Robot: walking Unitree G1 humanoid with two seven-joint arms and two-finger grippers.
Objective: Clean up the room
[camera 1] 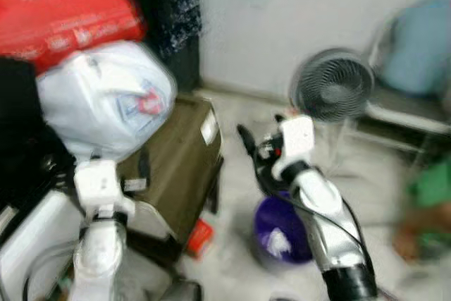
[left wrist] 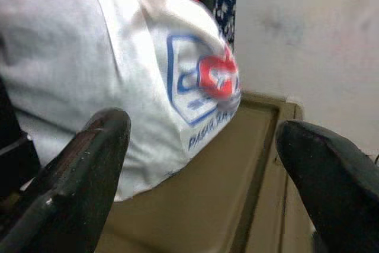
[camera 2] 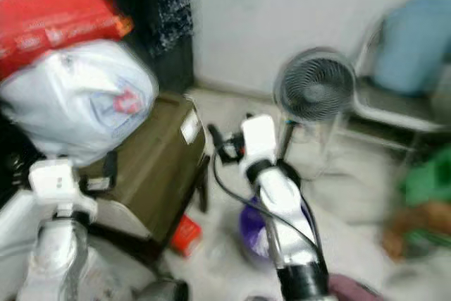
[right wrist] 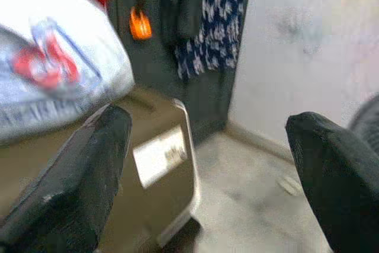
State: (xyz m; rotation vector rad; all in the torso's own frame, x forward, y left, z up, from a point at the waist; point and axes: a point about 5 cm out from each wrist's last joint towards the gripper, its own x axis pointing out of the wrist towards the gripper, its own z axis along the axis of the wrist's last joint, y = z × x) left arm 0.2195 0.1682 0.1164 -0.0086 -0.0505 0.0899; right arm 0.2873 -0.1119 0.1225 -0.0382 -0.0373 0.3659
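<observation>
The views are blurred. A white plastic bag [camera 1: 106, 96] with a blue and red logo lies on an olive-brown case [camera 1: 176, 167], under a red bag [camera 1: 63, 5]. My left gripper [left wrist: 201, 128] is open, its fingers spread in front of the white bag [left wrist: 118, 75] and apart from it. My right gripper [right wrist: 207, 122] is open too, raised over the floor beside the case's corner [right wrist: 160, 158] and holding nothing. Below the right arm stands a purple bin [camera 1: 282, 234] with white crumpled paper in it. A small red item [camera 1: 199, 237] lies on the floor by the case.
A standing fan [camera 1: 331, 86] is on the floor to the right, near the white wall. A blue bundle [camera 1: 423, 47] rests on a rack at the far right, with something green [camera 1: 433, 181] below it. Dark patterned clothing [right wrist: 219, 22] hangs behind the case.
</observation>
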